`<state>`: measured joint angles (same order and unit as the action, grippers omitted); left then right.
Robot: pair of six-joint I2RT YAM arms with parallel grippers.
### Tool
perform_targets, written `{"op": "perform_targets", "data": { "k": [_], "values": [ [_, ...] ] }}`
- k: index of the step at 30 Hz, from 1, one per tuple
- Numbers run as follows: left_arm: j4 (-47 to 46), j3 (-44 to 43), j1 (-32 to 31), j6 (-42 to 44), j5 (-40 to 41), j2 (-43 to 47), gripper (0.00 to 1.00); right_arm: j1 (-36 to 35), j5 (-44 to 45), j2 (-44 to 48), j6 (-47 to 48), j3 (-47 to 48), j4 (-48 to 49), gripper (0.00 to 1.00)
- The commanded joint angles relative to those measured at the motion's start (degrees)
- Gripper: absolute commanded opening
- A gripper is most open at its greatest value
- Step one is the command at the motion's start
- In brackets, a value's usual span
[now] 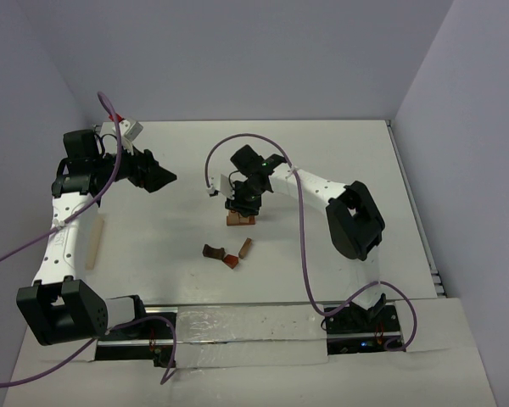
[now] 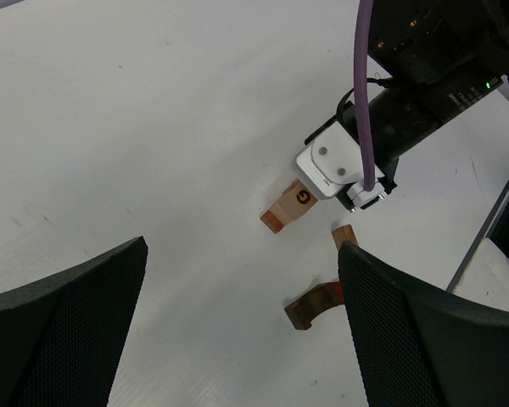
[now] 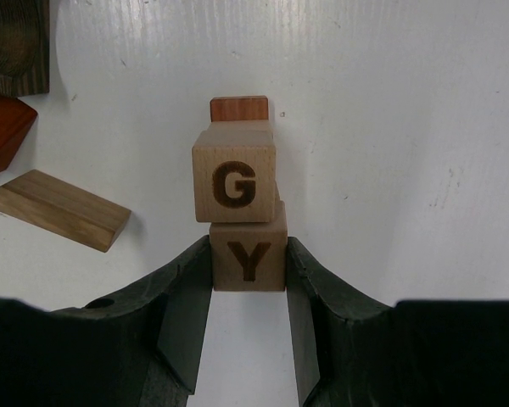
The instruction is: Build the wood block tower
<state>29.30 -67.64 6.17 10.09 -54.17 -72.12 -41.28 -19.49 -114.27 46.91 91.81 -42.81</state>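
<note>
Stacking is partway: the wood block tower (image 1: 239, 219) stands as reddish base (image 3: 239, 108), G block (image 3: 235, 184) and Y block (image 3: 248, 259), the last pinched by the right jaws. Beside the tower, a dark arch (image 1: 213, 251), red wedge (image 1: 231, 261) and tan wedge (image 1: 245, 247) lie unplaced on the worktop (image 1: 339, 153). Left jaws are spread wide, empty.

room: boxed in by walls on three sides | back wall (image 1: 237, 51): pale lilac-grey, flat, matte | left wall (image 1: 17, 93) + right wall (image 1: 479, 127): same colour, meeting the back one at the corners | table (image 1: 339, 153): white top, a few faint scuffs up close | light: soft, pretty even, weak shadows only
</note>
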Motion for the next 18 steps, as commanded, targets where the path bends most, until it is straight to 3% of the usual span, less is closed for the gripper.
{"op": "perform_targets", "data": {
  "k": [1, 9, 16, 18],
  "values": [
    [-2.3, -2.5, 0.4, -0.1, -0.6, -0.2, 0.99, -0.5, 0.0, -0.2, 0.5, -0.2, 1.3, 0.46],
    [-2.5, -2.2, 0.5, -0.2, -0.5, -0.2, 0.99, -0.5, -0.3, -0.2, 0.4, -0.5, 1.3, 0.48],
    [-2.5, -2.1, 0.4, -0.2, -0.6, 0.0, 0.99, -0.6, -0.3, 0.2, 0.0, -0.7, 1.3, 0.74],
    [-2.5, -2.1, 0.4, -0.2, -0.5, 0.0, 0.99, -0.6, -0.4, 0.6, -0.1, -0.8, 1.3, 0.87]
  ]
}}
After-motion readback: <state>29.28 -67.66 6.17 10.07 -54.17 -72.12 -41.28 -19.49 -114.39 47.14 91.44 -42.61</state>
